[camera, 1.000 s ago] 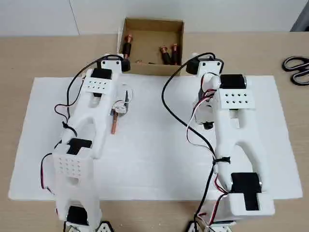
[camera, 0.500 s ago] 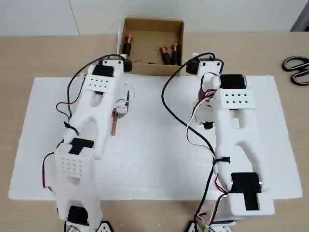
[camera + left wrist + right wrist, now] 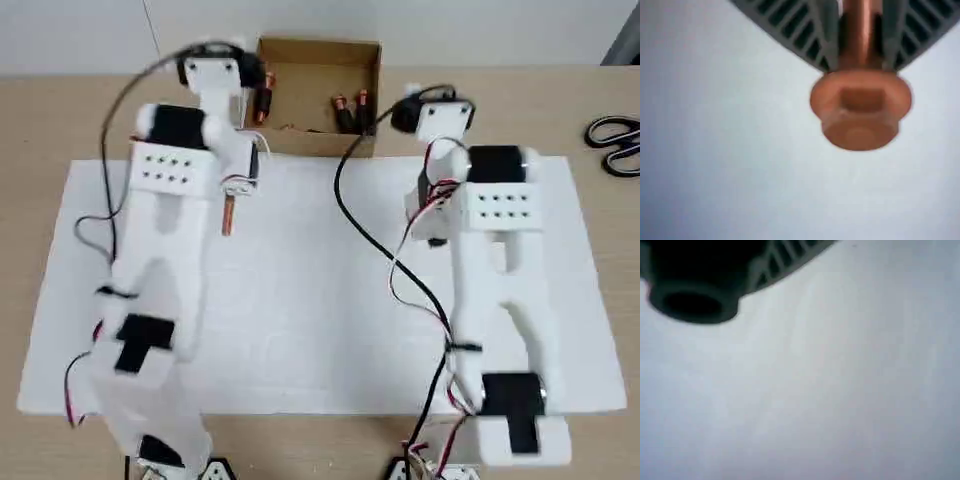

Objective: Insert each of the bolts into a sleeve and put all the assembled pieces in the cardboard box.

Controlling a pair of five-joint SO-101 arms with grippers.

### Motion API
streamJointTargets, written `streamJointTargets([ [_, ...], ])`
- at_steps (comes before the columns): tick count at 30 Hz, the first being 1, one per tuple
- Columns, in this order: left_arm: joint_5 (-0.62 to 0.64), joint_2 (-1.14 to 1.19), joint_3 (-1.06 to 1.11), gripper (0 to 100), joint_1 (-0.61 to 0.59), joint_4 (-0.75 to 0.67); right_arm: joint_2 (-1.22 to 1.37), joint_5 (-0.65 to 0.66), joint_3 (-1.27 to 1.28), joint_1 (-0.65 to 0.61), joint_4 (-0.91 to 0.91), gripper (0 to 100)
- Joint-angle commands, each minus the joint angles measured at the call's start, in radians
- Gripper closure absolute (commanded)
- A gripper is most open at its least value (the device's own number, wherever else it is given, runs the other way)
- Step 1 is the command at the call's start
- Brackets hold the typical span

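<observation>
My left gripper (image 3: pixel 236 186) hangs above the white mat near the cardboard box (image 3: pixel 320 46), shut on a copper bolt (image 3: pixel 228 214) that points down. In the left wrist view the bolt's hex head (image 3: pixel 860 107) sticks out below the ribbed fingers (image 3: pixel 790 25). My right gripper (image 3: pixel 432 232) sits over the mat's right half, shut on a black sleeve (image 3: pixel 437 241). The sleeve's open end (image 3: pixel 692 302) shows in the right wrist view above the mat. Assembled pieces (image 3: pixel 264 95) (image 3: pixel 346 112) lie inside the box.
A white foam mat (image 3: pixel 320 330) covers the wooden table between the arms. Scissors (image 3: pixel 612 140) lie at the far right edge. Black and red cables (image 3: pixel 380 240) loop beside the right arm.
The left arm has risen and swung toward the back left, carrying the bolt up off the mat and closer to the box. The right arm has shifted slightly.
</observation>
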Motion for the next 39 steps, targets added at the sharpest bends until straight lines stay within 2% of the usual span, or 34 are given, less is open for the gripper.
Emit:
streamJointTargets([
  [1, 0.002, -0.215, -0.045, 99, -0.012, 0.012, -0.17, 0.011, -0.068, -0.035, 0.048, 99.5],
  [6, 0.002, -0.393, -0.024, 99, -0.006, 0.012, -0.346, 0.003, -0.06, -0.094, 0.076, 99.5],
  [16, 0.0, -0.692, 0.163, 99, -0.005, 0.005, -0.516, 0.002, 0.123, -0.099, 0.036, 99.5],
  [26, 0.0, -0.868, 0.423, 99, -0.002, -0.11, -0.633, 0.0, 0.41, -0.101, -0.219, 99.5],
  [31, 0.0, -0.999, 0.506, 99, 0.066, -0.173, -0.725, 0.002, 0.597, -0.105, -0.372, 99.5],
  [39, 0.0, -1.109, 0.845, 99, 0.1, -0.414, -0.8, 0.0, 0.876, -0.125, -0.656, 99.5],
])
